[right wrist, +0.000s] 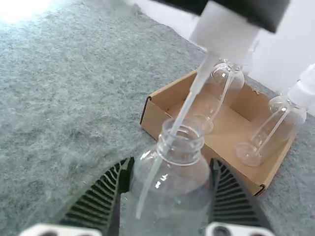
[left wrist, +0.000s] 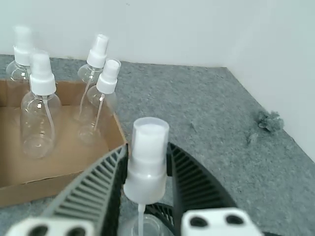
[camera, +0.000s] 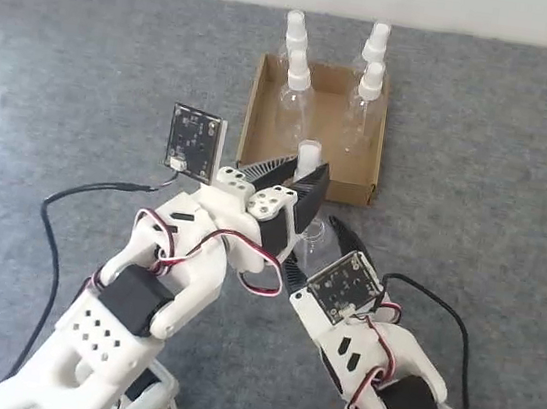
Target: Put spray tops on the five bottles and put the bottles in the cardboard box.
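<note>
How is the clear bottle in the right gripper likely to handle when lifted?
The bottle looks empty and thin-walled, so probably light and slightly squashy in the right gripper. Its smooth round side may twist. Narrow, and taller with the spray top on, it would likely tip easily.

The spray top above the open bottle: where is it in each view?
High view: the spray top is near the centre, at the near wall of the cardboard box.
Left wrist view: the spray top is in the left gripper, box behind.
Right wrist view: the spray top hangs above the open bottle, tube inside the neck.
Shared landmark: the cardboard box.
</note>
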{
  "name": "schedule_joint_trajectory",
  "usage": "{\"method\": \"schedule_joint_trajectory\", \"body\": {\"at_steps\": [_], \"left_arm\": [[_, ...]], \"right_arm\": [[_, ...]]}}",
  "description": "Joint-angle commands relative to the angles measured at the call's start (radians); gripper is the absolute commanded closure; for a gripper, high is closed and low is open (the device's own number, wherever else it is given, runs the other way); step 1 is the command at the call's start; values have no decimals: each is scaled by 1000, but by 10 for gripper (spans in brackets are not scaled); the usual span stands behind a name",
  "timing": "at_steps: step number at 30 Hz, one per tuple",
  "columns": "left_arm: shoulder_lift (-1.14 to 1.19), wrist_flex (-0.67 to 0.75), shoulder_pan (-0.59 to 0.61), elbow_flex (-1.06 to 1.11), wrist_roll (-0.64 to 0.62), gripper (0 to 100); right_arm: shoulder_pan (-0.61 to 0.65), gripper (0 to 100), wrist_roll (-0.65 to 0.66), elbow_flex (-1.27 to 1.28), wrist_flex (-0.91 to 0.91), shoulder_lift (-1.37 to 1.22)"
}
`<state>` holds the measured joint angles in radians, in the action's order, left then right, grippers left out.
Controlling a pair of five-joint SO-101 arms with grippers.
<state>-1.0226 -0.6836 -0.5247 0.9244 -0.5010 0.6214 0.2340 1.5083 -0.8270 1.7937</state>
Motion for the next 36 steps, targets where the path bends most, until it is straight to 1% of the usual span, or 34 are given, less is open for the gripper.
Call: {"method": "schedule_joint_trajectory", "body": {"at_steps": [1, 17, 20, 22, 33, 36], "left_arm": [[-17, 37, -6, -7, 12, 956], [-17, 32, -12, 5, 14, 954], [-17, 35, -51, 16, 69, 954], [-17, 35, -55, 18, 95, 955], [-17, 32, -58, 21, 98, 953], [-17, 32, -97, 21, 144, 953]], "right_arm": [[-15, 853, -8, -72, -5, 21], [-16, 851, -2, -126, 19, 21], [-16, 851, -2, -135, 25, 21], [-16, 851, -2, -138, 25, 21], [-18, 853, 0, -144, 25, 21], [-65, 853, -6, -164, 25, 21]]}}
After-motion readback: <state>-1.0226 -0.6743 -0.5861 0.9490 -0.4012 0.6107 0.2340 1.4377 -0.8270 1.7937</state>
